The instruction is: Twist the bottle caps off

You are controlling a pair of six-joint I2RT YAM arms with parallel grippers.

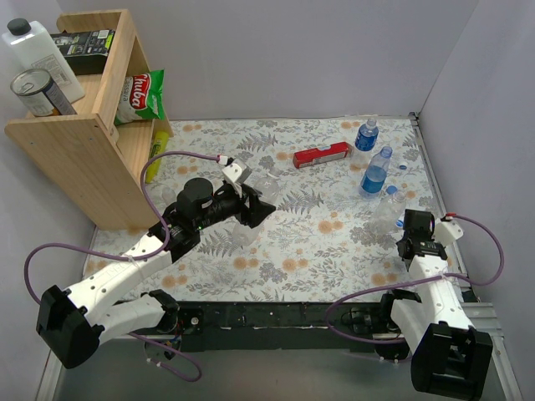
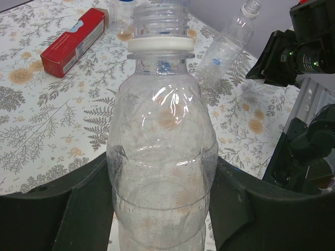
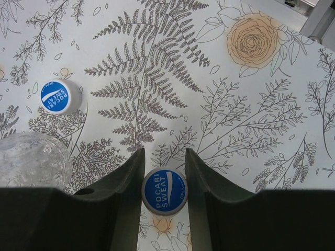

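Observation:
My left gripper [image 2: 162,209] is shut on the body of a clear, label-less bottle [image 2: 162,136]. Its threaded neck is open, with only a whitish ring [image 2: 160,45] below the threads. In the top view this gripper [image 1: 261,207] is near the mat's middle. My right gripper [image 3: 165,158] points down at the mat and is shut on a bottle cap [image 3: 165,192] with a blue printed top; both fingers touch its rim. A second loose cap [image 3: 59,96] lies on the mat to its upper left. In the top view the right gripper [image 1: 407,225] is at the right.
Two blue-labelled bottles [image 1: 376,171] [image 1: 365,134] and a clear bottle [image 1: 387,209] stand near the right gripper. A long red box [image 1: 322,154] lies at the back. A wooden shelf [image 1: 84,134] with a white jug [image 1: 38,50] is at the far left. Walls close the right and back sides.

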